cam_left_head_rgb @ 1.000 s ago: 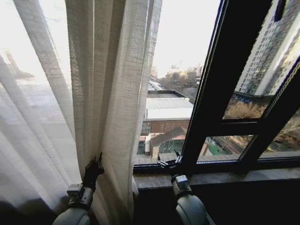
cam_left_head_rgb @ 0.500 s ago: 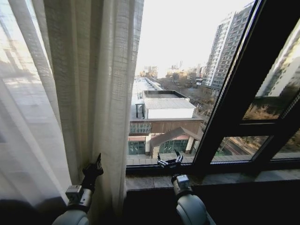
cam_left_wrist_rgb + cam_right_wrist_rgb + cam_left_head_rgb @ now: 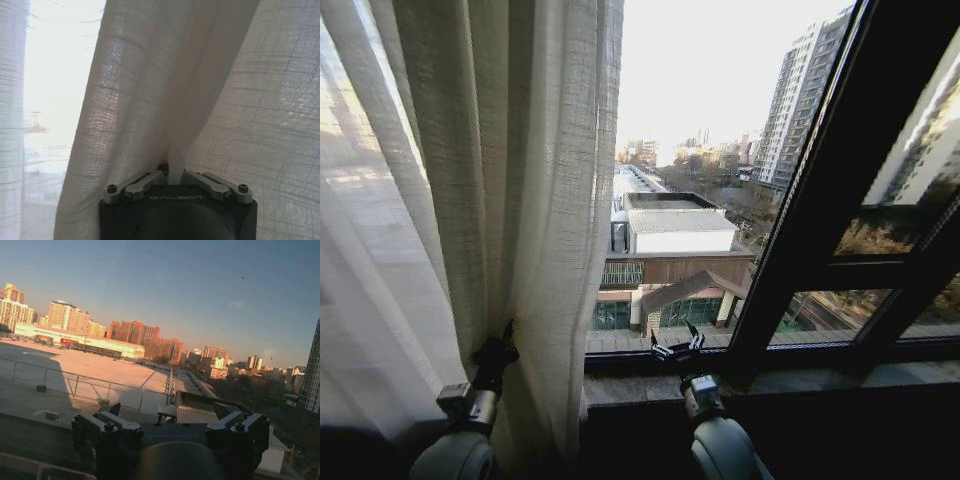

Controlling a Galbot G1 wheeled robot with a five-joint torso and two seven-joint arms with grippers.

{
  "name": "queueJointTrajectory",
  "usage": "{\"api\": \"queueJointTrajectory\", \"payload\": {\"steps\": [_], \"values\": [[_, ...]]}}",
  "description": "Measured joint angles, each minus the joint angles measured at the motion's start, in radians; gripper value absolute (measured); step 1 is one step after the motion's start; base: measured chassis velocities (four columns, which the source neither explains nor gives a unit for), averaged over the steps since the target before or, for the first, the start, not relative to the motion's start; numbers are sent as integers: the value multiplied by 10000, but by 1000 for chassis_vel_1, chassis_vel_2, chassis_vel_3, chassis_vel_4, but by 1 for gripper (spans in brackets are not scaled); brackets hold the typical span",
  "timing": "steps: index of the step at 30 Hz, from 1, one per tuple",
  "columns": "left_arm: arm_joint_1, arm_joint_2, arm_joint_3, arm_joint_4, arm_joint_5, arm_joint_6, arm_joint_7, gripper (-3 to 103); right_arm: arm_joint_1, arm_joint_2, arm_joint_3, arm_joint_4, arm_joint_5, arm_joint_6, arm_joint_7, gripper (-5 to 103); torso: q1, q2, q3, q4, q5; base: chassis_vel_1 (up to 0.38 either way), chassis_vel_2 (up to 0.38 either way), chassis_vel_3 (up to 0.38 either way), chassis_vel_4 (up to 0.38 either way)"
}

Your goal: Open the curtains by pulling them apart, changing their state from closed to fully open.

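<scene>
Curtains [image 3: 510, 200] are bunched at the left of the head view; their free edge hangs straight down to the window sill [image 3: 800, 382]. Right of that edge the glass is uncovered, crossed only by the dark window frame [image 3: 820, 190].

Left end effector [image 3: 500, 345] is raised low at the left, buried in the pleats near the curtain's free edge. In the left wrist view a fold of curtains [image 3: 170, 100] is seen pinched between the nearly closed fingers [image 3: 145, 181], fabric fanning out above.

Right end effector [image 3: 672, 345] is held up just above the sill against the bare glass, well apart from the fabric. Its fingers [image 3: 107, 422] are spread wide, nothing held.
</scene>
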Motion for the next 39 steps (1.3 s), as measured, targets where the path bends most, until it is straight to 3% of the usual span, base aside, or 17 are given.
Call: {"api": "queueJointTrajectory", "payload": {"steps": [3,5,8,12,13,14,15,18,22,24,25,29,30,31,34,35,39], "values": [[-16,107,-801,314,-212,-21,-103,0,-30,-69,40,39,0,25,-4,100,0,0,0,2,-2,0,0,0,0],[52,201,-1755,623,-536,-36,-508,0,-31,-122,86,63,1,59,-12,100,-1,1,-1,4,-5,0,0,0,0],[89,234,-2330,833,-686,-36,-972,0,-6,-136,77,73,7,66,-26,100,-1,1,-1,5,-6,0,0,0,0],[-66,375,-3522,1539,-680,156,-2835,0,91,-128,-36,13,13,88,-111,100,-2,1,-1,3,-2,0,0,0,0],[-168,440,-3832,1764,-534,348,-3764,0,113,-116,-70,-33,14,119,-151,100,-2,0,0,3,-4,0,0,0,0],[-168,440,-3832,1764,-534,348,-3764,0,113,-116,-70,-33,14,119,-151,100,-2,0,0,3,-4,0,0,0,0],[-295,488,-4076,1946,-355,550,-4602,0,128,-114,-90,-71,16,144,-168,100,-2,0,0,3,-3,0,0,0,0],[-668,575,-4766,2335,49,1143,-6127,-1,185,-142,-111,-157,42,203,-199,100,-2,0,-1,5,-8,0,0,0,0],[-750,667,-5351,2461,317,1490,-6450,10,261,-229,-77,-205,170,224,-214,100,-3,1,-2,4,-3,0,0,0,0],[-390,558,-5281,1990,457,1577,-6073,20,314,-271,-63,-264,274,229,-219,100,-2,1,-1,5,-3,0,0,0,0],[-390,558,-5281,1990,457,1577,-6073,20,314,-271,-63,-264,274,229,-219,100,-2,1,-1,5,-3,0,0,0,0],[799,-324,-3686,-102,661,1463,-4383,38,380,-267,-117,-325,410,234,-222,100,-2,1,-1,1,0,0,0,0,0],[799,-324,-3686,-102,661,1463,-4383,38,380,-267,-117,-325,410,234,-222,100,-2,1,-1,1,0,0,0,0,0],[1046,-575,-3297,-496,801,1303,-3706,43,379,-267,-130,-324,441,234,-221,100,-2,1,-2,0,0,0,0,0,0],[1971,-1130,-2661,-1528,1416,765,-932,54,347,-272,-113,-288,524,234,-220,100,-2,0,-1,3,2,0,0,0,0],[1971,-1130,-2661,-1528,1416,765,-932,54,347,-272,-113,-288,524,234,-220,100,-2,0,-1,3,2,0,0,0,0],[2732,-1073,-2474,-2194,1113,499,937,76,319,-255,-29,-255,772,234,-218,100,-3,2,-2,3,0,0,0,0,0]]}}
